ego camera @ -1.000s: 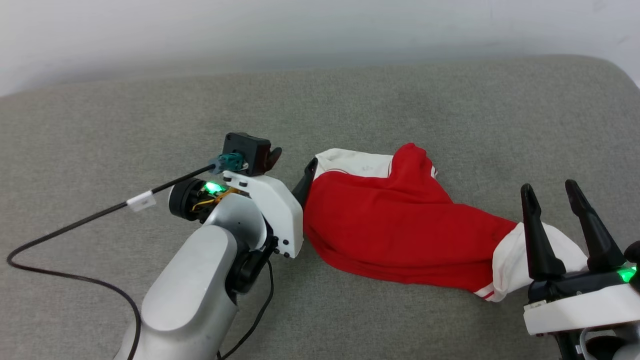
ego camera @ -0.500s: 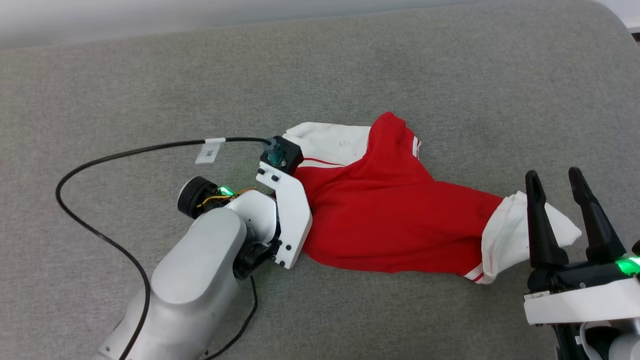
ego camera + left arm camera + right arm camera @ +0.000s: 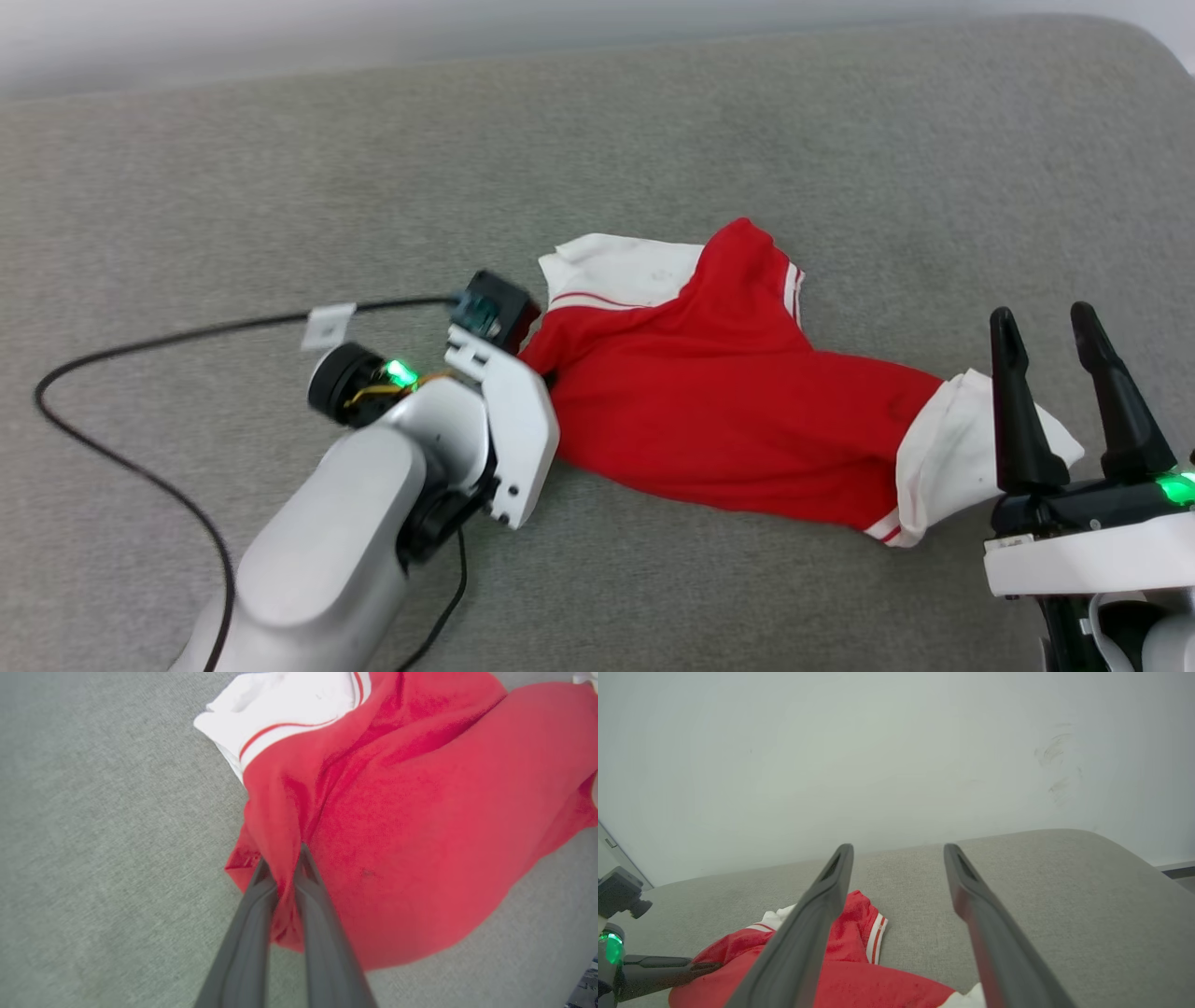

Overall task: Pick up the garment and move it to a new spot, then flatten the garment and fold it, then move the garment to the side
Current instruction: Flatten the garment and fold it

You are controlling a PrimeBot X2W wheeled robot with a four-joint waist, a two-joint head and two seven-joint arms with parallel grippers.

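The garment (image 3: pixel 728 411) lies crumpled on the grey cushion (image 3: pixel 280 168). The left gripper (image 3: pixel 282 858) pinches a red fold, perhaps the hem, at its 9 o'clock edge. The right gripper (image 3: pixel 1046 317) gapes empty at 4 o'clock.

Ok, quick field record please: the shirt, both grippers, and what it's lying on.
garment: red short-sleeved T-shirt with white sleeves, crumpled, no print showing
surface: grey fabric surface, shirt lying on it
left gripper: shut on a red fold at the shirt's edge
right gripper: open, empty, by the far white sleeve
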